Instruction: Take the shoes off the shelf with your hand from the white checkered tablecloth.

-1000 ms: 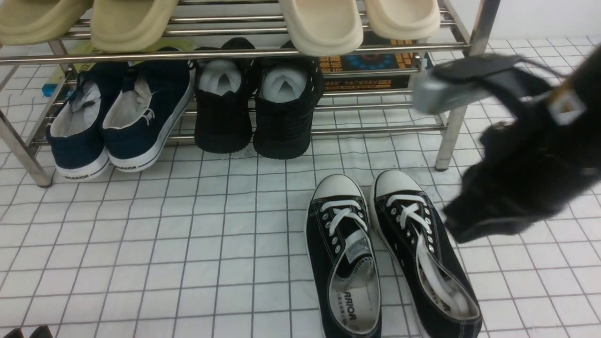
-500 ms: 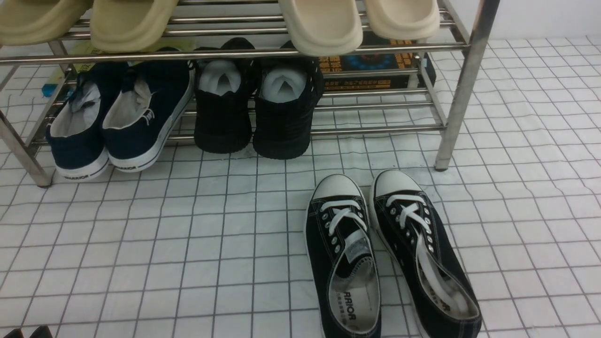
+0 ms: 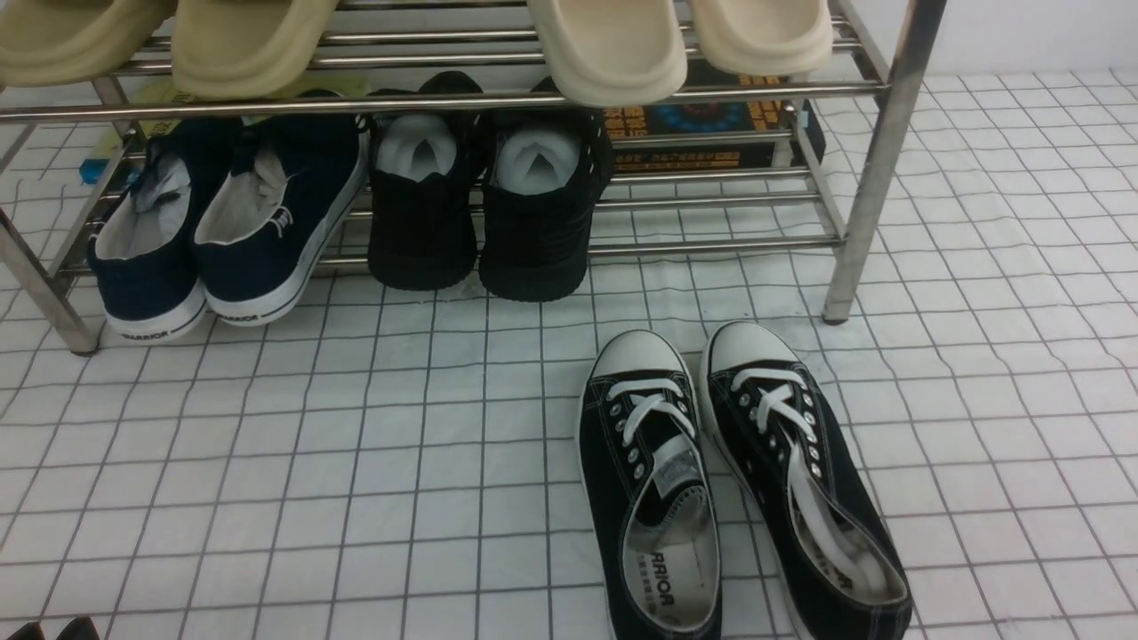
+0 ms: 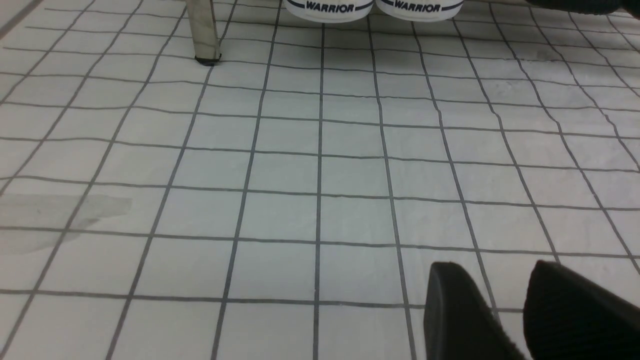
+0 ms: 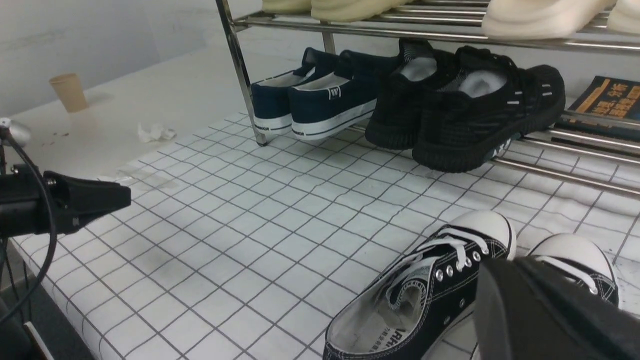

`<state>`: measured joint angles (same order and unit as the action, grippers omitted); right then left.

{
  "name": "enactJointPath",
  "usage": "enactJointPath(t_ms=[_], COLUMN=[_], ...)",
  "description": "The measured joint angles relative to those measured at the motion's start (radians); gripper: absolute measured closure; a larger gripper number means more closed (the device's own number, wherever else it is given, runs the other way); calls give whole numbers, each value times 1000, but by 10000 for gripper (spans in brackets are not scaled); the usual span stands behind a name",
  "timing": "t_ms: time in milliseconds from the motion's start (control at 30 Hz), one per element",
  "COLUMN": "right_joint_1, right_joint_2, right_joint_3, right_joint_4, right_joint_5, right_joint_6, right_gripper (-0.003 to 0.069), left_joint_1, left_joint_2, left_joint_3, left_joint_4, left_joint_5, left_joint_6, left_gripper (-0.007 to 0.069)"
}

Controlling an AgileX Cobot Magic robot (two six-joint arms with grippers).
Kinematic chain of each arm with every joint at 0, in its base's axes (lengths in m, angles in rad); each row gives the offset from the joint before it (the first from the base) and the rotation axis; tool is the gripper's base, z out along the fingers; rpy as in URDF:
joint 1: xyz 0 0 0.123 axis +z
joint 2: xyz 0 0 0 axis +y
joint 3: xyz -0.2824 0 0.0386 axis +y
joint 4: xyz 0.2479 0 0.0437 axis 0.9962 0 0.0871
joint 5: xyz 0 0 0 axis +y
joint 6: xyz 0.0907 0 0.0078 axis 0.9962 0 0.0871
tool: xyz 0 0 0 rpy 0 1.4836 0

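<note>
tablecloth [image 3: 356, 427], white with thin dark grid lines, lies lightly wrinkled; black canvas shoes [image 3: 645, 462] sit on it before the shiny steel-tube shelf [image 3: 876, 169]. right gripper [image 5: 520, 300] closed, empty; left gripper [image 4: 500, 280] seemingly parted a little.

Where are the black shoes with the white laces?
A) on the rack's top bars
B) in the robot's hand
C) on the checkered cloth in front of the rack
C: the lace-up shoes lie on the checkered cloth, in front of the rack.
</note>
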<state>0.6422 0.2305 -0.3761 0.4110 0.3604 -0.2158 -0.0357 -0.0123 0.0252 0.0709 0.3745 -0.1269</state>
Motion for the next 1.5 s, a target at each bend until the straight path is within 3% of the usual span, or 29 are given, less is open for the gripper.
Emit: enactJointPath(t_ms=[400, 600, 733, 1000, 1133, 1233, 1500], right_joint_1=[0, -52, -207, -491, -585, -639, -651], right_joint_2=[0, -19, -87, -226, -241, -241, -241], right_joint_3=[25, 128, 207, 316, 357, 382, 386], right_joint_4=[-1, -167, -274, -305, -308, -312, -343], right_joint_5=[8, -33, -33, 76, 96, 63, 44], right_joint_6=[-14, 16, 78, 99, 99, 103, 122], right_gripper=[659, 655, 648, 639, 633, 627, 626], left_joint_1=[0, 0, 0, 0, 0, 0, 0], left_joint_2=[0, 0, 0, 0, 0, 0, 0], left_joint_3=[0, 0, 0, 0, 0, 0, 0], left_joint_4=[0, 0, 0, 0, 0, 0, 0], left_joint_5=[0, 0, 1, 1, 1, 2, 2], left_joint_6=[0, 0, 0, 0, 0, 0, 0], left_gripper=[385, 385, 385, 385, 385, 385, 385])
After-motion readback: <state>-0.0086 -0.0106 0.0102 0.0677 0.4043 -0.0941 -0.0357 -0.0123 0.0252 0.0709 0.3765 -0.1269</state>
